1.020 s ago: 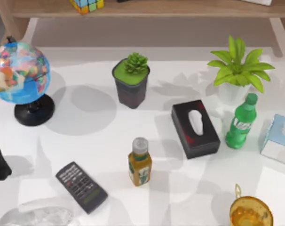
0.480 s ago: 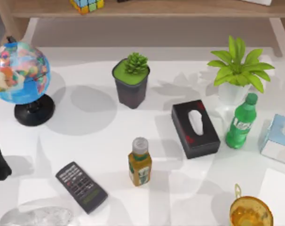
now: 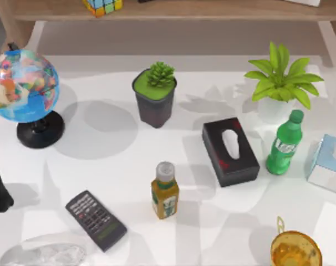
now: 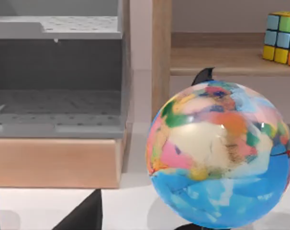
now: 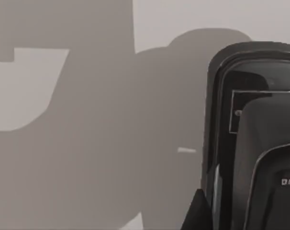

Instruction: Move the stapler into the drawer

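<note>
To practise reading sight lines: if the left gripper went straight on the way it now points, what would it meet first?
Most likely the globe, the nearest thing ahead of the left gripper. Depth is unclear, so it might slip past to the wooden shelf post beside the drawer.

Overhead and left wrist views share the globe (image 3: 22, 86)
</note>
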### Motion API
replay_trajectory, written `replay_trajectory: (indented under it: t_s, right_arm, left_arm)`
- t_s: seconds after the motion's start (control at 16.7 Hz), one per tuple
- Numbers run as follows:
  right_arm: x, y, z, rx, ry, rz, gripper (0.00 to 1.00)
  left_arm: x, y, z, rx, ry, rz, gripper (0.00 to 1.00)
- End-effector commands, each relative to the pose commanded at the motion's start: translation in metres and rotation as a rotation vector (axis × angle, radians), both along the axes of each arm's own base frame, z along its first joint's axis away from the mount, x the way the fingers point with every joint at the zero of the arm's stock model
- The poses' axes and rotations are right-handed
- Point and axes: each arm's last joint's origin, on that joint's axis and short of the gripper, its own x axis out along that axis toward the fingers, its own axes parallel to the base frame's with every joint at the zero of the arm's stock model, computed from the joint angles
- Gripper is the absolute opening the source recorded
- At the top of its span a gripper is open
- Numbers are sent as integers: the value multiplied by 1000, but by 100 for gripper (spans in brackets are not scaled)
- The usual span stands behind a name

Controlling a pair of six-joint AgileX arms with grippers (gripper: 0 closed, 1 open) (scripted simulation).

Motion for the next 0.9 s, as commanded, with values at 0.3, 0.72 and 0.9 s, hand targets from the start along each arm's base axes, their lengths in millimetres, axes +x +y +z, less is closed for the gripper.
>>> replay_trajectory:
  t_s: [0.3, 0.72, 0.9]
  right_arm:
    - [0, 0, 0, 0, 0, 0, 15]
    - [0, 0, 0, 0, 0, 0, 68]
    - [0, 0, 0, 0, 0, 0, 90]
  left_arm:
    - [0, 0, 0, 0, 0, 0, 100]
    - [0, 0, 0, 0, 0, 0, 100]
    - [0, 0, 0, 0, 0, 0, 100]
